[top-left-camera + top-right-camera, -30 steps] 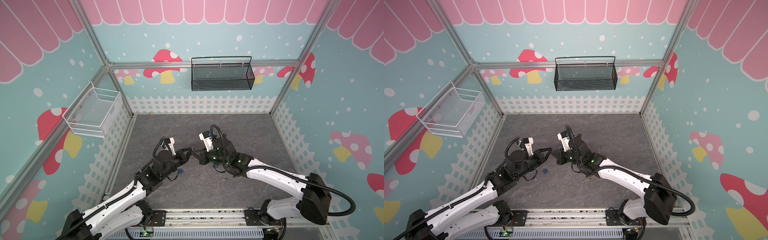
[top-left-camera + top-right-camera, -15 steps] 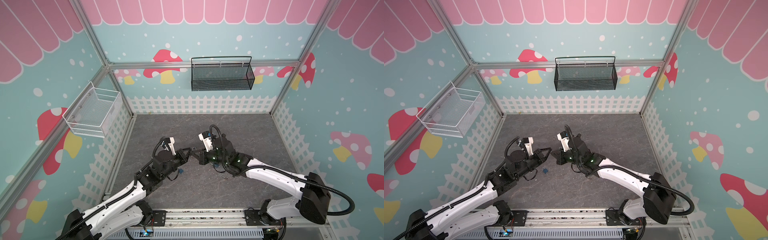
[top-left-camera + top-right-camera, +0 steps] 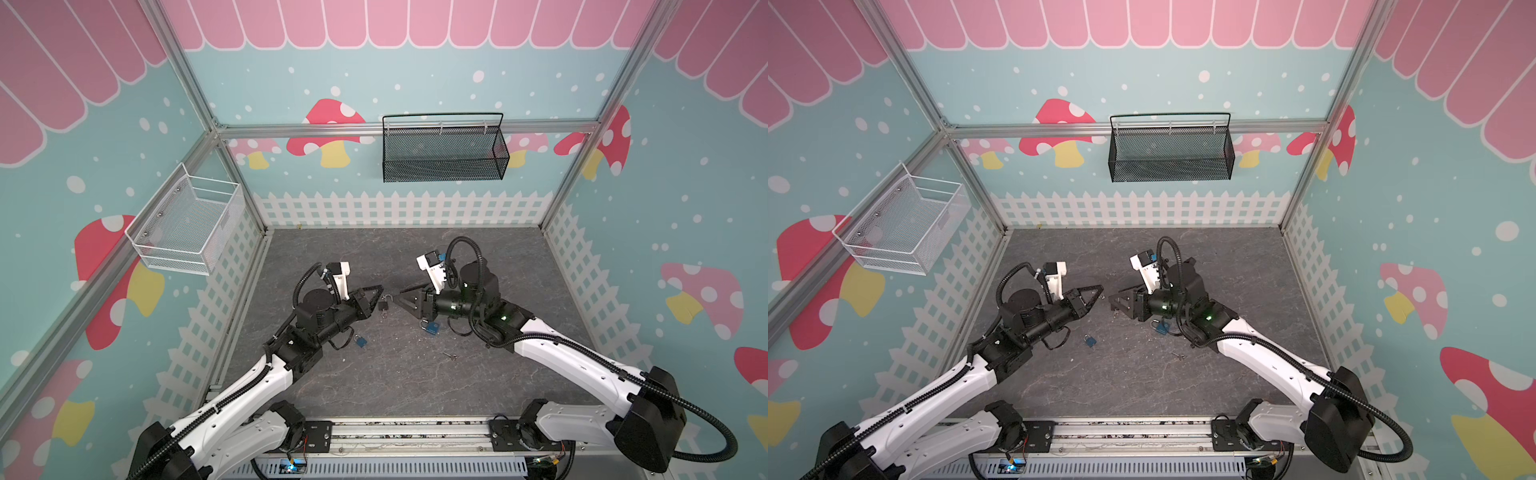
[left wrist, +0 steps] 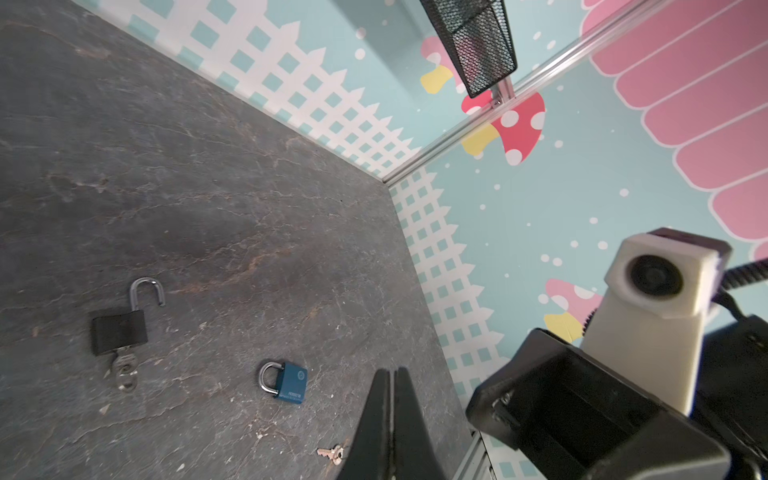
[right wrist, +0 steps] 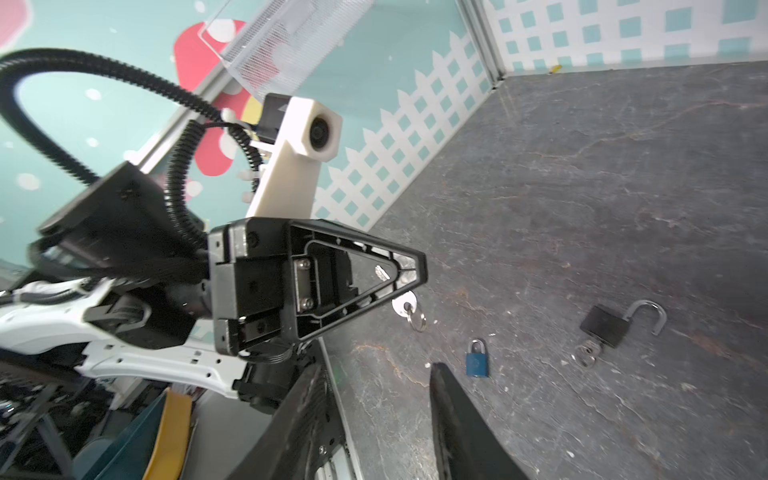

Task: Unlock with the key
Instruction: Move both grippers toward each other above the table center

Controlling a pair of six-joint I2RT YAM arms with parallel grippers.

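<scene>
white arms (image 3: 561, 349) with black joints (image 3: 648, 419), ribbed black cables (image 5: 178, 166), triangular jaws.

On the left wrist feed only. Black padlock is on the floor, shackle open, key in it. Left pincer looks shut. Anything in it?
Observer: Yes. The right wrist view shows a small silver key on a ring sticking out below the shut left pincer; it looks pinched.
Operator: And the right pincer?
Observer: Open, nothing between its fingers.
Operator: I see one small blue padlock near a loose silver key. Any more locks?
Observer: A second blue padlock lies on the grey floor close beside the left arm, nearer the front edge than its pincer.
</scene>
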